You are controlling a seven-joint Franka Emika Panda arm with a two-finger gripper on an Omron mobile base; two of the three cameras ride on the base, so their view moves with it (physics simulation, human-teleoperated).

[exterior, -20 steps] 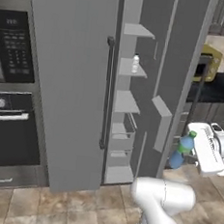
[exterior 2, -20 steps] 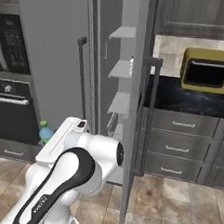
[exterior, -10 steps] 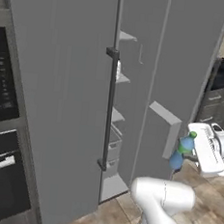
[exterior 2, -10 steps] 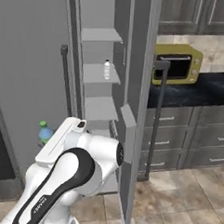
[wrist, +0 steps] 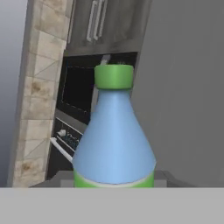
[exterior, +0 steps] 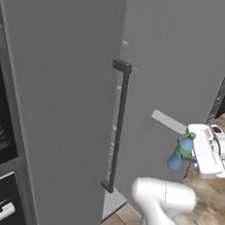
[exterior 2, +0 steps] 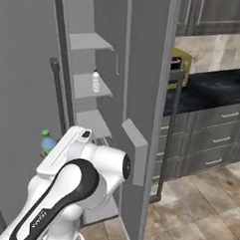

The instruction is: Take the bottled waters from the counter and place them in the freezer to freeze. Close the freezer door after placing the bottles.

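While tool (exterior: 187, 156) holds 1 bottle (wrist: 113, 140), 2nd bottle (exterior 2: 95, 81) on freezer shelf (exterior 2: 92, 85).

The freezer door (exterior 2: 143, 93) stands open, edge-on, between the counter (exterior 2: 213, 87) and the shelves (exterior 2: 91, 85). The shelf compartment is open toward the robot. A white bottle (exterior 2: 96, 81) takes part of the middle shelf; the shelf above it is bare. The closed left door (exterior: 61, 104) and its bar handle (exterior: 118, 124) stand close in front of the gripper (exterior: 188, 153), which carries the green-capped bottle (exterior: 181, 151).
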